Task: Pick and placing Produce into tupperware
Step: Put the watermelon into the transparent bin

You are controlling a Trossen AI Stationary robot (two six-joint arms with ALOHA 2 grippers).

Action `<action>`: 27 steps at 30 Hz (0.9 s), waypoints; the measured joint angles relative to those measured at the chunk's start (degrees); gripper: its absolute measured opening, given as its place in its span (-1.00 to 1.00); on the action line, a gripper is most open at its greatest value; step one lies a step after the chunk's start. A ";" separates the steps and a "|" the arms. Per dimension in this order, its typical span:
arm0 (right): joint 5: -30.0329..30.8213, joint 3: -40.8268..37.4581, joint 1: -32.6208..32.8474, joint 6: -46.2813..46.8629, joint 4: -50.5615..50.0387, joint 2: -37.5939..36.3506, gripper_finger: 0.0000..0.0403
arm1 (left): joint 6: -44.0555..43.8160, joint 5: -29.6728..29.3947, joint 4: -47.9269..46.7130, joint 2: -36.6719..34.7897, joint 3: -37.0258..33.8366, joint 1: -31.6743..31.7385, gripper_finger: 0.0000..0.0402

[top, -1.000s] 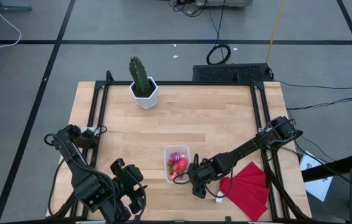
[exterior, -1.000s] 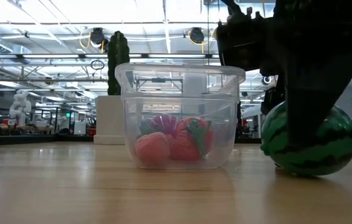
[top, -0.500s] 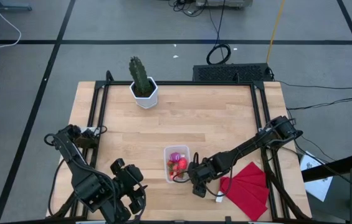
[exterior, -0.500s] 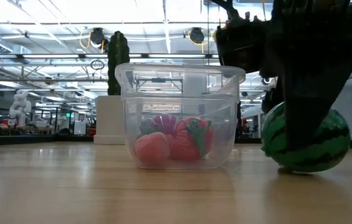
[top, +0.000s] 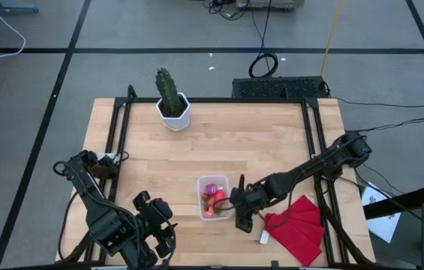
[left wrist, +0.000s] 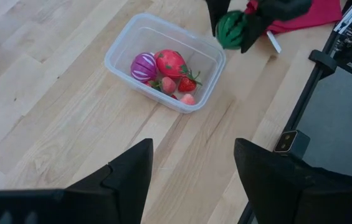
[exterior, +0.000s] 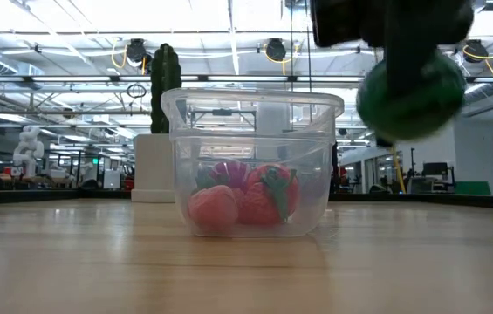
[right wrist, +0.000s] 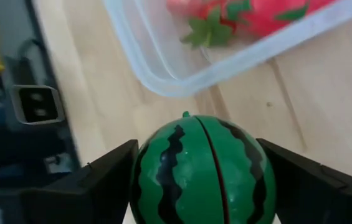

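Note:
The tupperware (top: 213, 182) is a small clear box on the table's near middle, also seen in the low view (exterior: 253, 105) and the left wrist view (left wrist: 116, 55). Inside lie red strawberry pieces (left wrist: 171, 62), a purple piece (left wrist: 143, 66) and pink bits (left wrist: 188, 98). My right gripper (top: 240, 208) hovers just right of the box, shut on the green striped ball (right wrist: 204, 168), which hangs in the air (exterior: 410, 100). My left gripper (left wrist: 191, 180) waits open over the near-left corner (top: 155, 225). My right gripper pinches the green striped ball between its two fingers (right wrist: 101, 180), one on each opposite side (right wrist: 147, 171). It comes down at the ball from above, slanting from the table's right. The ball is lifted clear of the table, about level with the box's rim.
A tall green cactus in a white pot (top: 171, 97) stands at the table's far left. A red folded cloth (top: 298, 225) lies at the near right, beside my right arm. Bare wood (top: 257, 142) spreads between the cactus and the box.
My right gripper has risen, carrying the green striped ball from the tabletop up to about the height of the box's rim. It has also shifted slightly toward the far edge. The box and its contents have stayed put.

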 joint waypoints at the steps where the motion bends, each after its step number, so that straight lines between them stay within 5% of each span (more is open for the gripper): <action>1: 0.00 0.00 -0.15 0.00 0.04 -0.86 0.49 | 0.13 0.00 0.00 -0.01 -0.01 0.00 0.14; 15: -2.95 0.06 -5.96 -2.89 17.90 -7.20 0.48 | 0.74 -0.04 -0.01 -0.01 -0.01 0.00 0.14; 27: -5.91 0.56 -11.64 -7.48 20.08 -5.63 0.47 | 0.71 -0.20 -0.01 -0.01 0.01 0.34 0.14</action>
